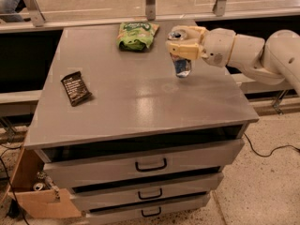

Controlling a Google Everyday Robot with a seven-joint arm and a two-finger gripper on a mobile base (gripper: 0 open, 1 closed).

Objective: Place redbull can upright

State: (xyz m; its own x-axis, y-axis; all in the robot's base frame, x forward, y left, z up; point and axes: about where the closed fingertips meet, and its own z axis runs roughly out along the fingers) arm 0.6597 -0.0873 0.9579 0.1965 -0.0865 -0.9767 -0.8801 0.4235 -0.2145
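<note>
The redbull can [181,65] is a slim silver-and-blue can standing nearly upright at the back right of the grey cabinet top [136,97], its base at or just above the surface. My gripper [183,42] reaches in from the right and is shut around the can's upper half, its tan fingers [184,51] wrapped on both sides. The can's silver top shows just above the fingers.
A green crinkled snack bag [136,34] lies at the back centre, left of the can. A flat black wrapped bar [75,88] lies at the left. The cabinet has three drawers with handles [150,165]. A cardboard box [33,193] sits on the floor at the lower left.
</note>
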